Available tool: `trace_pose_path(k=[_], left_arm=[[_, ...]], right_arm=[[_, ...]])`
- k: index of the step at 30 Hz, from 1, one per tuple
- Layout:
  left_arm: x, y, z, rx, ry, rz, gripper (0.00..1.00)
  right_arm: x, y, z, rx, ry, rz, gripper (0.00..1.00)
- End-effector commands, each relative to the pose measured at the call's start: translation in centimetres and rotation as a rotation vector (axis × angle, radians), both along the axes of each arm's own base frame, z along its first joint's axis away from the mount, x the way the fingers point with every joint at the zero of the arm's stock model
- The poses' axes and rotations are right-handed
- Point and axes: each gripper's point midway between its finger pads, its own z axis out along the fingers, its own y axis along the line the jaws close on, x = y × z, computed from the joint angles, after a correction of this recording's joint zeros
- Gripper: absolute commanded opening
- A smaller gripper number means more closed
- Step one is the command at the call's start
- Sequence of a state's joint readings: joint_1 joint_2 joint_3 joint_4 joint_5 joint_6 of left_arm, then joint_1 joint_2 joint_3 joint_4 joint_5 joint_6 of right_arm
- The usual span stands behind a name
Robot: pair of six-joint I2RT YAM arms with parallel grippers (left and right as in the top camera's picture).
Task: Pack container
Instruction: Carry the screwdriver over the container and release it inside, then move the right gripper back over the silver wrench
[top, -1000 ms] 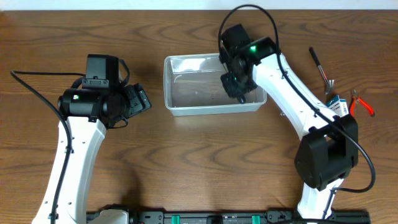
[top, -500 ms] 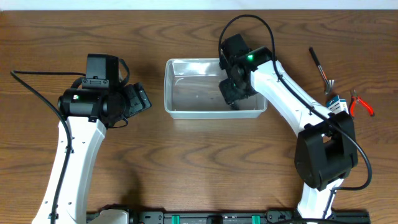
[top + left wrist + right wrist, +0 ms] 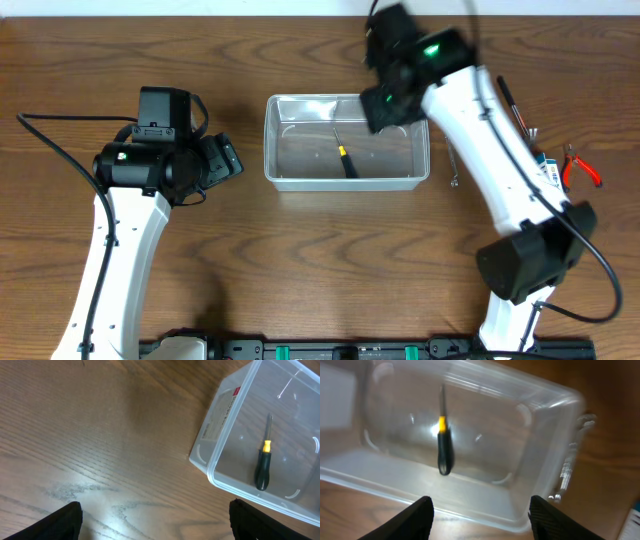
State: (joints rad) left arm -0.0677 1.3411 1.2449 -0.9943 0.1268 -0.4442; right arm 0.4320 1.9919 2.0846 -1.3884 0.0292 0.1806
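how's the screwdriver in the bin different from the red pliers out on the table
The screwdriver lies inside the clear container; the pliers lie on the bare table, outside it. The screwdriver has a black handle with a yellow band; the pliers have red handles. The screwdriver is one straight piece; the pliers' two handles are spread apart. Both are small hand tools lying flat.

Clear container [image 3: 269,140] holds a black-and-yellow screwdriver [image 3: 346,161] on brown wood-grain table [image 3: 320,260].
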Motion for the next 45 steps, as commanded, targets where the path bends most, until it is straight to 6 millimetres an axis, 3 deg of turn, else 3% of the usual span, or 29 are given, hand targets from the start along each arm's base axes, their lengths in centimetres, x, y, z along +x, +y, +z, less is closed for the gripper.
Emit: trace_pose_path(k=[1, 8, 15, 21, 30, 40, 45], left_arm=[[0.2, 0.1, 0.3, 0.014, -0.006, -0.003, 0.86], [0.2, 0.1, 0.2, 0.014, -0.006, -0.003, 0.86], [0.3, 0.6, 0.2, 0.040, -0.008, 0.008, 0.86], [0.3, 0.7, 0.2, 0.041, -0.007, 0.009, 0.86], [-0.1, 0.7, 0.1, 0.042, 0.009, 0.008, 0.86], [-0.7, 0.7, -0.9, 0.045, 0.041, 0.008, 0.86], [-0.9, 0.7, -1.2, 0.045, 0.051, 0.007, 0.86]], right_arm=[[1.2, -4.1, 3.9, -0.010, -0.067, -0.145, 0.63], [1.0, -10.6, 2.9, -0.090, 0.001, -0.230, 0.63], [2.1, -13.8, 0.5, -0.099, 0.021, -0.288, 0.63], [1.9, -14.4, -3.1, -0.116, 0.070, -0.277, 0.63], [1.0, -13.8, -10.6, -0.047, 0.146, -0.279, 0.64], [-0.2, -15.4, -14.3, -0.034, 0.183, -0.327, 0.60], [-0.1, -15.1, -16.0, -0.014, 0.167, -0.288, 0.59]])
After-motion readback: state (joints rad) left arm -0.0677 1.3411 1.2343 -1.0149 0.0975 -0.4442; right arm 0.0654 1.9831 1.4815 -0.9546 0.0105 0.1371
